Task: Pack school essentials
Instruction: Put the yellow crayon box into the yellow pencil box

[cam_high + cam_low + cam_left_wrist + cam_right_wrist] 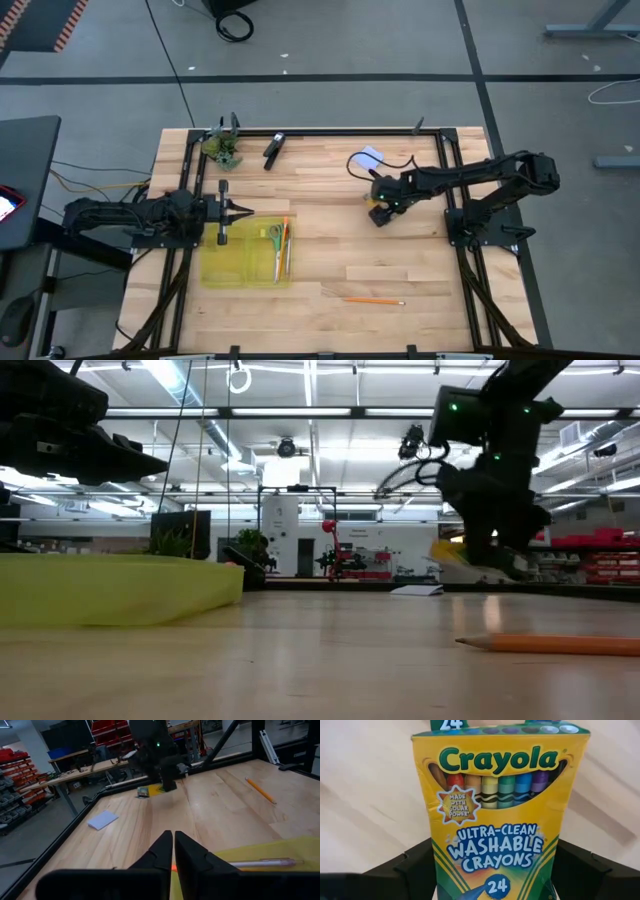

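My right gripper (380,212) is at the table's middle right, shut on a yellow Crayola crayon box (495,815). A translucent yellow case (245,258) lies open at the near left, with green-handled scissors (272,236), an orange pencil and a pale pen in it. My left gripper (238,210) hovers level over the case's far edge, shut and holding nothing. One orange pencil (375,300) lies on the wood near the front. A pale blue notepad (371,155) lies flat at the far right. My right gripper pinches the crayon box by its two narrow sides (436,870), near its bottom end, one finger (415,867) on each side. The fingers come from above, pointing steeply down. The box reaches away from the wrist, about level, and in the low view it hangs just clear of the table (470,560).
A black oblong tool (273,148) and a green leafy clump (225,148) sit at the far left by the black frame rail (340,132). Bare wood lies between the case and my right gripper. The room behind holds shelves and benches.
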